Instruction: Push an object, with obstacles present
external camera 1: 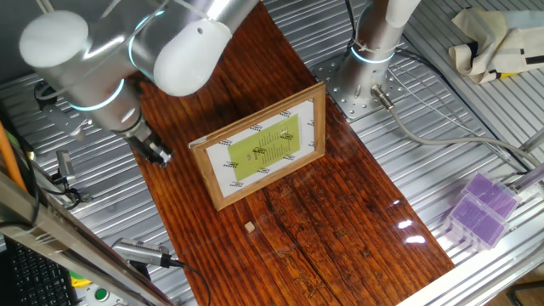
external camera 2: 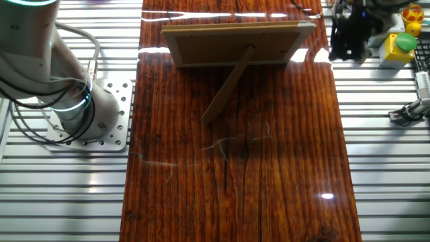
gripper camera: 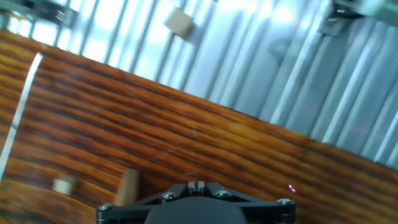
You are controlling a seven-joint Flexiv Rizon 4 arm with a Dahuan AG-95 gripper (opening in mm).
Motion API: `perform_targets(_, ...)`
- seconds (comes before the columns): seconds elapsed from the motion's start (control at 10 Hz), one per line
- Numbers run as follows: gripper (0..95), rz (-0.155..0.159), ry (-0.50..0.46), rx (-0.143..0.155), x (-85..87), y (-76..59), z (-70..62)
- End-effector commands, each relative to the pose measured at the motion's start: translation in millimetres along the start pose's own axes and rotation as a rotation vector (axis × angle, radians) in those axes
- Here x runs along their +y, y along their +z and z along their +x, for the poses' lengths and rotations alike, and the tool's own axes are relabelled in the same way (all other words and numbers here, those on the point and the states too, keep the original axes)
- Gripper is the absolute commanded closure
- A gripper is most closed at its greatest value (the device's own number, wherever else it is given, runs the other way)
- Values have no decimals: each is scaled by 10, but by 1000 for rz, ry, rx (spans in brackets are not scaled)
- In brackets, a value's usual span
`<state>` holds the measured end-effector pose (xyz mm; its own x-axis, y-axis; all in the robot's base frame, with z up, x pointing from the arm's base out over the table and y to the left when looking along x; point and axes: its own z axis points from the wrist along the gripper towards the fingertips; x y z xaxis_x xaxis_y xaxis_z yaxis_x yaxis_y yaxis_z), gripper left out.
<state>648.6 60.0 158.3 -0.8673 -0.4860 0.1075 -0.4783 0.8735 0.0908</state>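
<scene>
Hovering at the wooden board's edge beside the propped picture frame, the gripper has its jaws closed and empty, while the tiny cube lies on the board just before the frame.

Work surface: dark wood-grain board laid over ribbed metal table.
Purple boxes: at board's far side, on ribbed metal.
Yellow unit with green button: near table corner.
</scene>
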Motion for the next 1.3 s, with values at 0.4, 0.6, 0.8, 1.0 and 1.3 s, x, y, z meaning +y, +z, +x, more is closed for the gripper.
perform_targets(0.4, 950, 11, -84, 18, -13, 256, 907)
perform_targets(0.6, 950, 8, -75, 9, 92, 368, 1133)
perform_targets(0.8, 950, 11, -80, 7, 149, 417, 1231)
perform_targets(1.0, 950, 11, -76, 9, 174, 410, 1258)
perform_targets(1.3, 950, 11, -85, 9, 187, 419, 1277)
